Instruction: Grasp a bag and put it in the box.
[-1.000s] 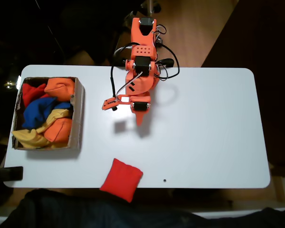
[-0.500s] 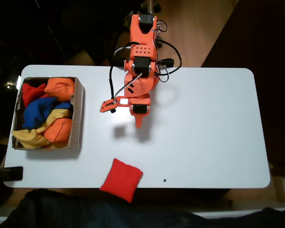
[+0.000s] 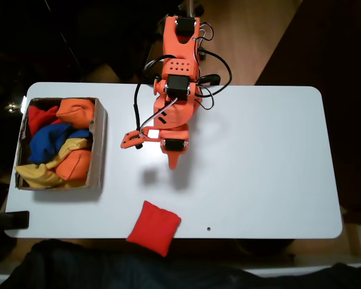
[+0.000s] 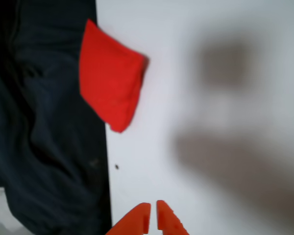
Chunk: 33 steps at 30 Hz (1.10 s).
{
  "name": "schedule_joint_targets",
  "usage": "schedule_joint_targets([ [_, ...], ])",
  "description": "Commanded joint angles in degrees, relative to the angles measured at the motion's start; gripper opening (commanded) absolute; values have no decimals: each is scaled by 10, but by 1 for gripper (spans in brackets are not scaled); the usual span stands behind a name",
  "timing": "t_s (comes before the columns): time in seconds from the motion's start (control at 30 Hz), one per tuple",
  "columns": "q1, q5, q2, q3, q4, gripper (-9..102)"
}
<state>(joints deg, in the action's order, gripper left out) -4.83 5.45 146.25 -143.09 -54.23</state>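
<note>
One red bag (image 3: 154, 227) sits alone at the white table's (image 3: 277, 156) near edge, overhanging it – well apart from the single box (image 3: 98, 144), which holds orange, blue, yellow and red beanbags. The wrist view adds the gripper (image 4: 152, 215), tips nearly pressed together, holding nothing. The arm (image 3: 175, 90) has stretched slightly farther towards the near edge than a second ago.

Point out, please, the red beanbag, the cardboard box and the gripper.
red beanbag (image 3: 154, 228), fixed view, middle of its fabric.
cardboard box (image 3: 100, 144), fixed view, its right wall.
gripper (image 4: 153, 213), wrist view, between the orange fingertips.
</note>
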Motion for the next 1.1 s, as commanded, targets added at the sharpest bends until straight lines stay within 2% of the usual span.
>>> schedule_joint_targets([
  [0.0,-6,-2,-20,49,3,1],
  [0.4,-24,14,-133,133,3,1],
  [0.87,-36,144,-246,242,6,1],
  [1.07,-51,156,-294,289,7,1],
])
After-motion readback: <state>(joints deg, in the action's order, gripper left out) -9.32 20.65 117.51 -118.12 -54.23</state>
